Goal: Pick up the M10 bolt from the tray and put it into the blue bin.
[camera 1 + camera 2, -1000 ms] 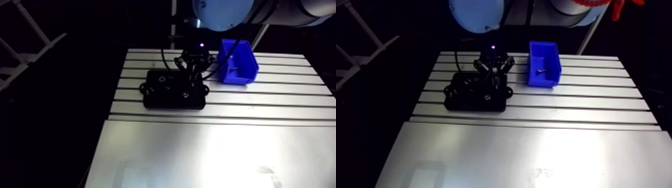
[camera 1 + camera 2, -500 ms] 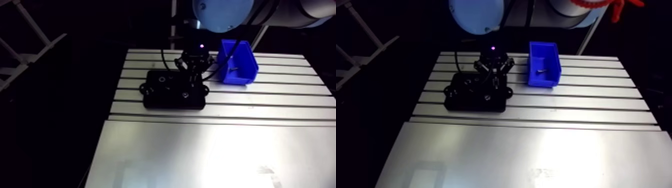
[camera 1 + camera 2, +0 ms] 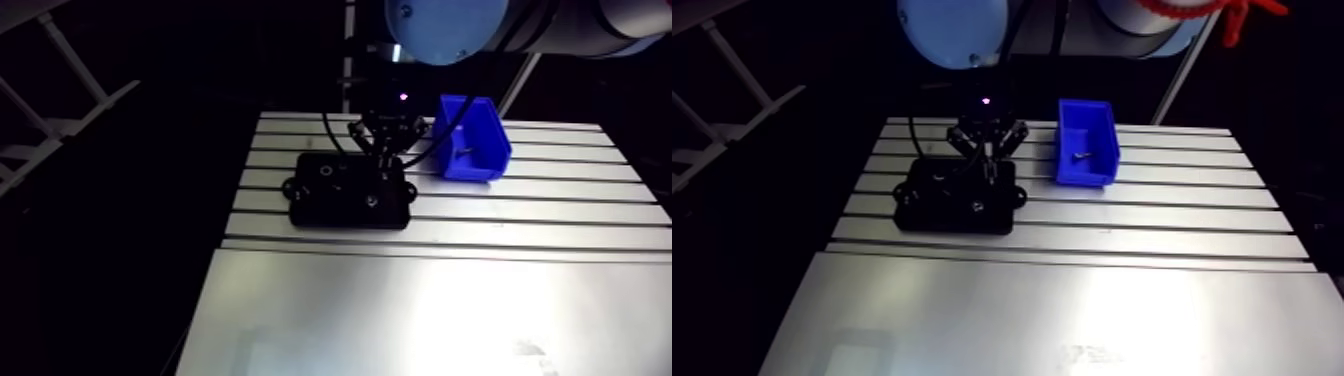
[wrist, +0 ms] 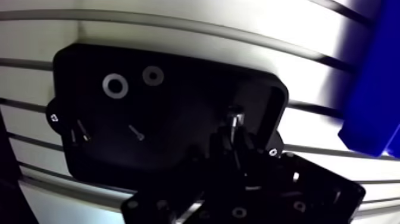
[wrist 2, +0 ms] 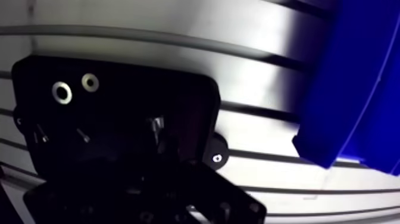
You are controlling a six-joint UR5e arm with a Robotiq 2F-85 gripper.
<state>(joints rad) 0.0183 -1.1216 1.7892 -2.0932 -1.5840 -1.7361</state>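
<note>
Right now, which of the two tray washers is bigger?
The washer farther from the gripper, with the wider ring; the smaller washer lies beside it.

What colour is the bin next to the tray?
The bin is bright blue, seen best in the arm view.

One black tray (image 3: 922,222) sits left of centre in the arm view, with one blue bin (image 3: 1084,178) to its right. The bin holds one small metal piece (image 3: 1079,156). The tray holds two washers (image 4: 115,86), one lone small screw (image 4: 138,132) and what looks like two more screws (image 4: 80,132) near its edge. One M10 bolt (image 4: 235,116) sits between the two fingers of the single gripper (image 4: 233,128).
</note>
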